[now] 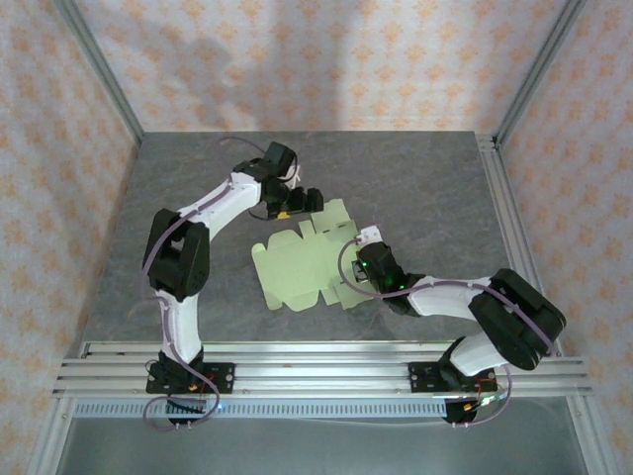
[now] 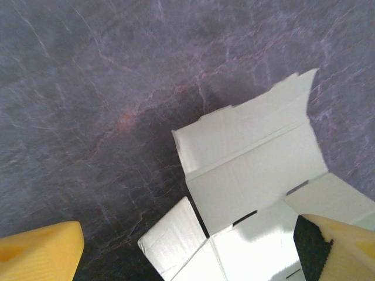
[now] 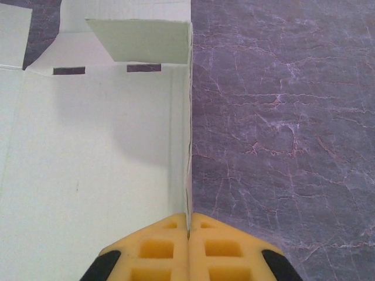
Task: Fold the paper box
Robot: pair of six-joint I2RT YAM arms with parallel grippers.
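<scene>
- Surface (image 1: 198, 178): grey, marbled; patterned walls (image 1: 297, 59) enclose it
- Left fingers (image 2: 41, 254): spread wide over the card's far flaps; gripping nothing
- Paper box (image 1: 297, 267): unfolded sheet, mostly flat, mid-surface between both arms
- Right fingers (image 3: 196, 241): pinched together on its raised right edge

One box (image 1: 297, 267). Two arms (image 1: 183, 259). Two grippers: left gripper (image 1: 305, 201), right gripper (image 1: 358, 265). One table (image 1: 198, 168). Three patterned walls (image 1: 326, 59).

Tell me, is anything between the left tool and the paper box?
Nothing visible does. The open left tool hangs right at the far edge of the paper box, with bare table beside it.
</scene>
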